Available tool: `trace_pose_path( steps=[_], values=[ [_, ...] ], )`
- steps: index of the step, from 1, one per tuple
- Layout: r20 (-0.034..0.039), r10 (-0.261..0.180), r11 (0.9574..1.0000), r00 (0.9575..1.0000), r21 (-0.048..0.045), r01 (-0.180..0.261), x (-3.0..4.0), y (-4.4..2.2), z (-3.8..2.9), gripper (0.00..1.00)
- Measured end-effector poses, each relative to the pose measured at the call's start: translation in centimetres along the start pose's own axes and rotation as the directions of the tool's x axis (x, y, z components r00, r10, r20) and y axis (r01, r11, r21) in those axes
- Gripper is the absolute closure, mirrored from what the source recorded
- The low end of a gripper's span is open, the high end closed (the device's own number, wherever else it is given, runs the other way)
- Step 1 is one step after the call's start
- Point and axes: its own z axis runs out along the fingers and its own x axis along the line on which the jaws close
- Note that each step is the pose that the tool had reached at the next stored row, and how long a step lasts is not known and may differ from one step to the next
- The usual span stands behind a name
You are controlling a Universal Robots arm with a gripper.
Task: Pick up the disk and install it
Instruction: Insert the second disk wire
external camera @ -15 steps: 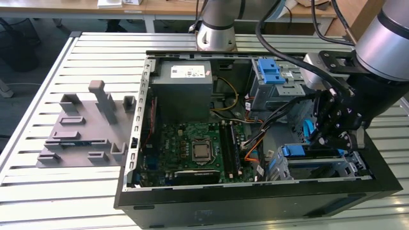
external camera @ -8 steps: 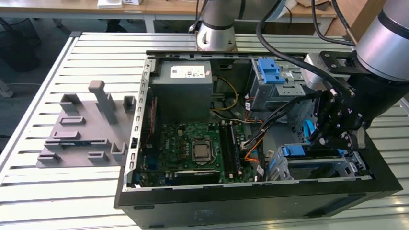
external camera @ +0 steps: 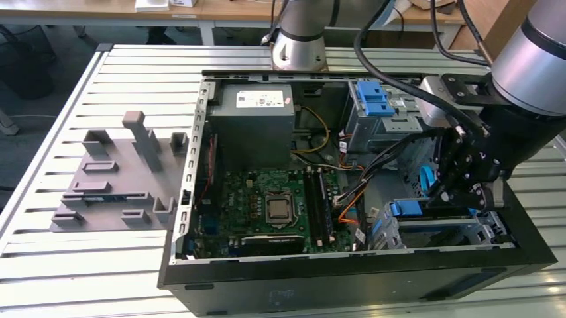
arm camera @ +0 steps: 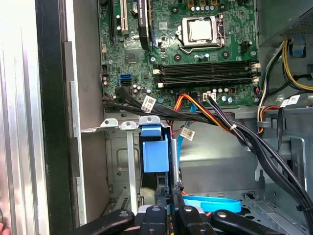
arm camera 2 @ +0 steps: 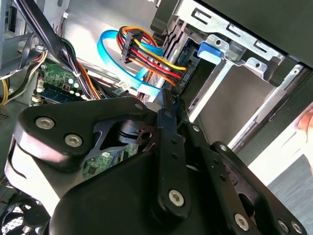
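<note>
The disk sits in the lower drive bay at the case's front corner, on the exterior view's right. Its blue carrier frame [external camera: 407, 208] [arm camera: 155, 155] [arm camera 2: 211, 51] shows at the bay's mouth. In the first wrist view the bay's silver rails stand on either side of it. My gripper [external camera: 462, 204] [arm camera: 169, 192] [arm camera 2: 168, 102] reaches down into the case right beside the carrier. Its thin black fingers [arm camera: 174, 188] are nearly shut, most likely with the carrier's thin edge between them. The tips rest at the disk's edge, just beyond the blue tab.
A bundle of red, orange and black cables [arm camera 2: 146, 58] and a blue flat cable [arm camera: 210, 203] run close by the fingers. The motherboard [external camera: 274, 205], grey power-supply box [external camera: 256, 122] and upper drive cage with blue latch [external camera: 376, 99] share the case. A grey fixture [external camera: 115, 179] lies on the slatted table.
</note>
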Motion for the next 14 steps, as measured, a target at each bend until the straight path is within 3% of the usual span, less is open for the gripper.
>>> trace_pose_path(
  steps=[14],
  values=[
    [0.0005, 0.000, 1.0000, 1.0000, 0.0000, 0.000, 0.02, -0.01, 0.23, 0.83]
  ],
)
